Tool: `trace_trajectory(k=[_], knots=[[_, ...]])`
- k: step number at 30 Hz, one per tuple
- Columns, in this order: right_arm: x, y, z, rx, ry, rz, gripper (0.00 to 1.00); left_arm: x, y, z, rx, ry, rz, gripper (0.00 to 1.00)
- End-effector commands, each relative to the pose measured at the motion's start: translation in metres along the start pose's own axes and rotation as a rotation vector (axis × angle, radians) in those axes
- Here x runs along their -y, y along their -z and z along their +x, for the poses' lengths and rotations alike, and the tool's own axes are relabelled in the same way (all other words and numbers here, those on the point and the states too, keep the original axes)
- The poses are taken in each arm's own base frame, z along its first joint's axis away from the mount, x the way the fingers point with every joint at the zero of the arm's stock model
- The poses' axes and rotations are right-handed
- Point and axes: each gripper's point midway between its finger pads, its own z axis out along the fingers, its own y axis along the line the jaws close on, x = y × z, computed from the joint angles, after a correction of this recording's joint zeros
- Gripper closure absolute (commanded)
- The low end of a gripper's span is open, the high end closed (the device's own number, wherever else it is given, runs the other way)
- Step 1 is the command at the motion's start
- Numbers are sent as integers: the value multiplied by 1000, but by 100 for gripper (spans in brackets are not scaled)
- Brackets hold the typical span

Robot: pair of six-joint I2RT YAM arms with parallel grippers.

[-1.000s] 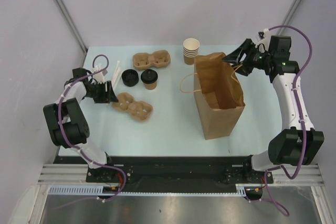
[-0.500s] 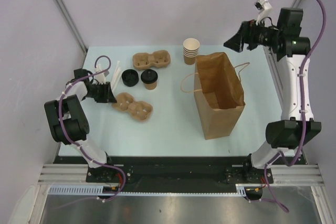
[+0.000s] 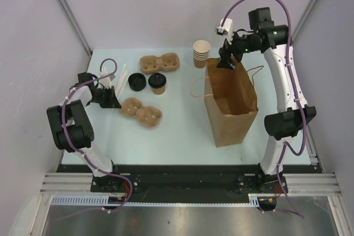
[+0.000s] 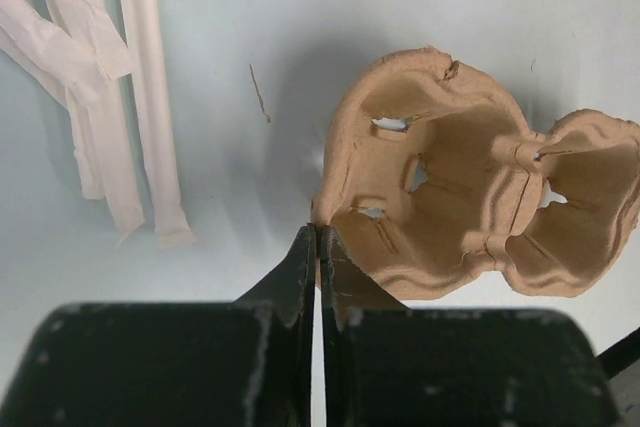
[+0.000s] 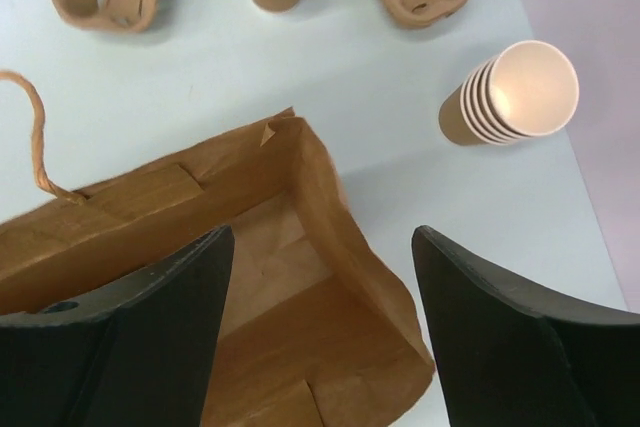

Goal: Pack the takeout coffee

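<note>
**A pale booth around a light desk**

We see a pale blue-white desk [image 3: 182, 131] boxed in by plain matte walls of light grey-lilac: a back wall [image 3: 182, 4], a left wall [image 3: 25, 42] and a right wall [image 3: 338, 48]. Grey metal strips [image 3: 67, 14] run down the two back corners. Along the near edge lies an aluminium rail [image 3: 66, 183], and below it a brushed metal sheet [image 3: 182, 219]. The light is soft and even, and shadows are faint.

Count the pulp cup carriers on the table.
2. One cup carrier lies at the far side, left of the cup stack; the other carrier lies nearer, by the left gripper. The paper bag's inside shows only partly, so another could hide.
</note>
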Motion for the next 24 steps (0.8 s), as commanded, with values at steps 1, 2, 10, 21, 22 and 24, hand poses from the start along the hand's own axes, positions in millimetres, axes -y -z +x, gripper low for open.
trace_trajectory(k=[1,2,10,21,22,24], knots=[[0,-3,19,-79,127,-27,25,5,2,-1,20,-14,25,100],[-2,-4,22,-91,130,-35,27,5,2,0,19,-11,28,100],[-1,-20,35,-148,215,-65,46,9,1,1,10,-23,41,100],[-5,-25,45,-202,252,-87,33,13,2,0,10,-36,58,100],[-3,-25,44,-198,268,-81,31,14,2,1,9,-37,60,100],[0,-25,45,-205,285,-73,31,15,2,1,11,-38,62,100]])
